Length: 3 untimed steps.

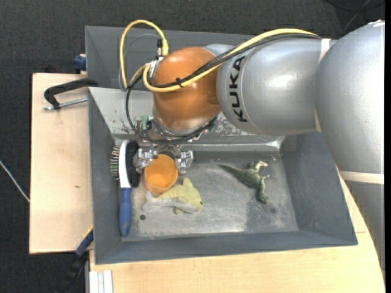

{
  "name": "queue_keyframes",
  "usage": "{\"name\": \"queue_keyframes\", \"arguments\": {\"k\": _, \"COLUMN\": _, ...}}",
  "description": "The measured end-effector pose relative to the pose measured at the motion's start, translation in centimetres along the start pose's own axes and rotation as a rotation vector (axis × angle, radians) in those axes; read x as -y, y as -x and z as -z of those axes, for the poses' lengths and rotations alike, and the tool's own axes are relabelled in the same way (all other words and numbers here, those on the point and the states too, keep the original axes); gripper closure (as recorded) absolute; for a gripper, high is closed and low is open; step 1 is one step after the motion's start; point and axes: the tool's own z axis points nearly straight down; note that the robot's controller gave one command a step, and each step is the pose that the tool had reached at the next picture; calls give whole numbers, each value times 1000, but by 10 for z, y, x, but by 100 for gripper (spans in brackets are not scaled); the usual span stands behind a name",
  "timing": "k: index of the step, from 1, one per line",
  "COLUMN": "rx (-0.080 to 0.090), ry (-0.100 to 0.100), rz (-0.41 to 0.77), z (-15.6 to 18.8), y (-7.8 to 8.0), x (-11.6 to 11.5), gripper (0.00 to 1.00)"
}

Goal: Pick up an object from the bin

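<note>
We saw the gripper (164,161), fingers spread, astride the orange cup (160,176) at centre-left of the frame. Closing there, we judged, might snag the pale yellow toy (185,197) just below it, or knock the blue-handled brush (124,191) further left.

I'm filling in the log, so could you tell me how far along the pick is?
Done: the gripper is down in the bin's left part, right at an orange round cup. In hand: securing it; whether it is gripped, I cannot tell. Left: lifting it out. The brush, pale toy and green dinosaur lie nearby.
</note>
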Motion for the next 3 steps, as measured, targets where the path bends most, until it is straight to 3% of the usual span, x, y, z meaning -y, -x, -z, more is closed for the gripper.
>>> {"name": "queue_keyframes", "arguments": {"k": 1, "rx": 10, "ry": 4, "rz": -1, "z": 0, "y": -5, "x": 2, "gripper": 100}}
{"name": "queue_keyframes", "arguments": {"k": 2, "rx": 13, "ry": 24, "rz": 205, "z": 4, "y": -44, "x": -25, "gripper": 100}}
{"name": "queue_keyframes", "arguments": {"k": 3, "rx": 10, "ry": 25, "rz": 249, "z": 112, "y": -29, "x": -15, "gripper": 100}}
